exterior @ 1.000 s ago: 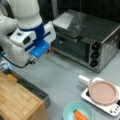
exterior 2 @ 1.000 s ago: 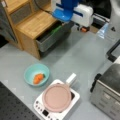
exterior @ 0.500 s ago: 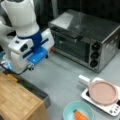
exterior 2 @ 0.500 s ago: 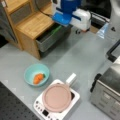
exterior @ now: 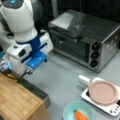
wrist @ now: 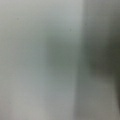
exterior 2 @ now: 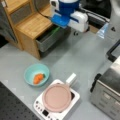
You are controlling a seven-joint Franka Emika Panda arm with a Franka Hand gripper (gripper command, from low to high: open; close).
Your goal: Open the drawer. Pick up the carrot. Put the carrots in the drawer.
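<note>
Now, from near to far:
Carrot (exterior 2: 38, 78): lies in the teal bowl (exterior 2: 30, 72) on the grey bench (exterior 2: 75, 62), at a front view's bottom; well apart from my tool.
Hot plate (exterior 2: 40, 106): white, just beside the bowl, carrying a pink-lidded pan (exterior 2: 57, 97).
Drawer (exterior 2: 48, 40): pulled out of the wood-topped cabinet (exterior 2: 32, 23); something green (exterior 2: 55, 30) shows inside it.
My tool (exterior: 25, 73): low at the drawer's open edge, under my white and blue wrist; I cannot tell whether its jaws are apart or together.
Wrist view: only a grey blur.
Toaster oven (exterior: 82, 37): silver, at the far side of the bench.
</note>
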